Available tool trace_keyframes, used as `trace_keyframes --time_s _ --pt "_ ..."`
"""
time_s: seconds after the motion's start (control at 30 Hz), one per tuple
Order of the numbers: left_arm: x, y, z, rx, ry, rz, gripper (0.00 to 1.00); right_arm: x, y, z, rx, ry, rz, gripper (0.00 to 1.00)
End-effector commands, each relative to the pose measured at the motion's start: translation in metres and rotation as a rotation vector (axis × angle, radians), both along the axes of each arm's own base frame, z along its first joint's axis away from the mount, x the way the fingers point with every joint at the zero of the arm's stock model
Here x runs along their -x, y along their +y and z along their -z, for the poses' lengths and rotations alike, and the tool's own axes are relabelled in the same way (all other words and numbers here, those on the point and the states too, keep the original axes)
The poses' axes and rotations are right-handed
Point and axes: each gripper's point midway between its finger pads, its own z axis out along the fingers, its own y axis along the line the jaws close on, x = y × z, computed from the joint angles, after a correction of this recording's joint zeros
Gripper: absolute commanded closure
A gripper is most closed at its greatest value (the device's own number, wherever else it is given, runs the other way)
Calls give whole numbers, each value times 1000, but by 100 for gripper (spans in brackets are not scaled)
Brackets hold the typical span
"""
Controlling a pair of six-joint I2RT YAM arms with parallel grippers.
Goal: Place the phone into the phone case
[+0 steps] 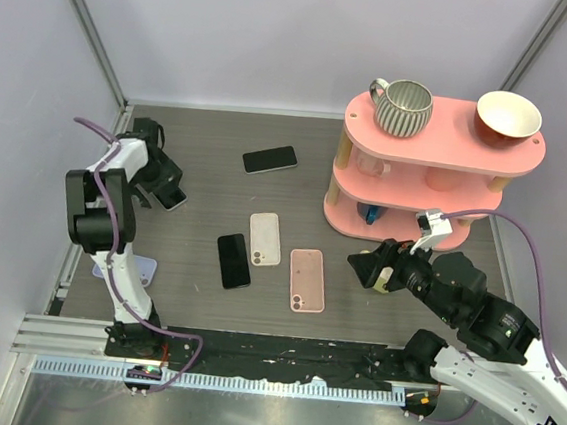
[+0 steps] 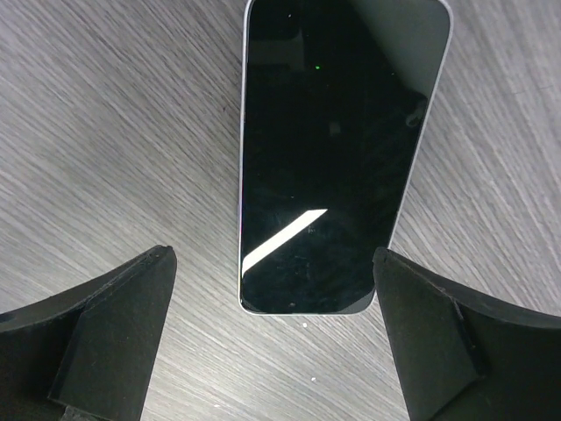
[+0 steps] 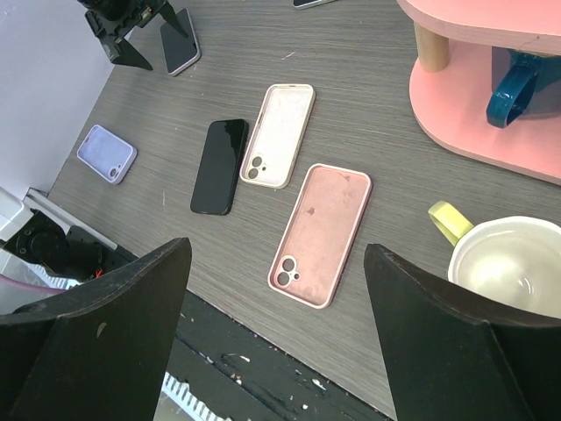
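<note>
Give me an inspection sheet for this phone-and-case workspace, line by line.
Surface: dark wood-grain table, no spills seen.
Job's things: black phone beside cream case; pink case to its right; lilac case at left edge; second phone under left gripper; third phone farther back.
Clutter: pink shelf holding striped mug and bowl; white mug near right gripper.
Grippers: left open, straddling phone's end; right open, empty.
Cables: purple cables on both arms, hanging clear.
Surroundings: grey walls, metal frame rails, toothed track along the front.
</note>
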Motion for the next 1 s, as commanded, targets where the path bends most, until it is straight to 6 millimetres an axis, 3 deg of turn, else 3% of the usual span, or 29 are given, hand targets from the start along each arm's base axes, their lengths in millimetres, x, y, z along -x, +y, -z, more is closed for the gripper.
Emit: trace_keyframes --time_s 0.0,0.2,0.53,0.73,0.97 --pt "-14 1 0 2 -29 4 0 -2 1 -18 -38 -35 8 14" --pt "-26 -4 1 16 -69 12 0 -2 1 -17 -38 -29 11 14" --pt "-27 -10 12 16 -38 18 0 -3 0 -15 -36 -30 17 14" --pt "-18 -7 21 -11 7 7 0 -2 -2 -15 -34 -31 19 14" --pt "2 -4 28 -32 69 -1 12 -1 -3 -16 -37 -27 21 14"
